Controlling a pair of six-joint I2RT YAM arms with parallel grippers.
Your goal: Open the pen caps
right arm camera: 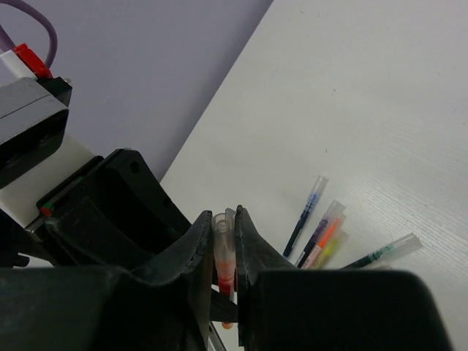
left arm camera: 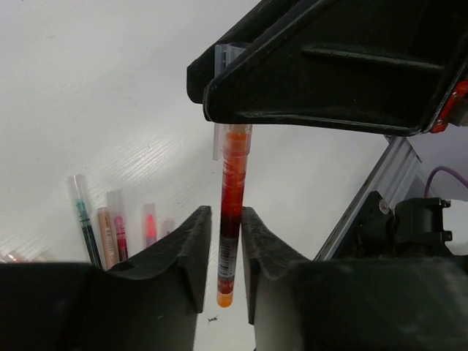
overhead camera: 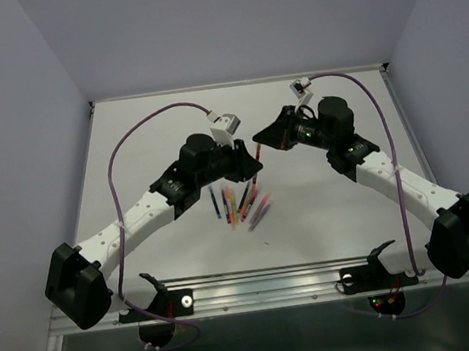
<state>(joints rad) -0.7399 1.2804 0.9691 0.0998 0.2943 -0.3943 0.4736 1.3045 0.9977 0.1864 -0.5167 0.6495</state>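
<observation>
A red-orange pen [left arm camera: 229,212] hangs in the air between my two grippers above the table. My left gripper [left arm camera: 225,223] is closing on the pen's body near its lower end. My right gripper [right arm camera: 225,219] is shut on its translucent cap [right arm camera: 224,232], which sits on the pen's upper end. In the left wrist view the cap's clip [left arm camera: 217,142] shows just below the right fingers [left arm camera: 314,80]. In the top view the left gripper [overhead camera: 254,171] and the right gripper [overhead camera: 260,144] meet at the pen [overhead camera: 257,157].
Several other capped pens [overhead camera: 242,204] in blue, purple, orange, pink and green lie in a loose fan on the white table [overhead camera: 152,134], below the grippers. They also show in the left wrist view [left arm camera: 110,234] and the right wrist view [right arm camera: 322,234]. A metal rail [overhead camera: 264,279] runs along the near edge.
</observation>
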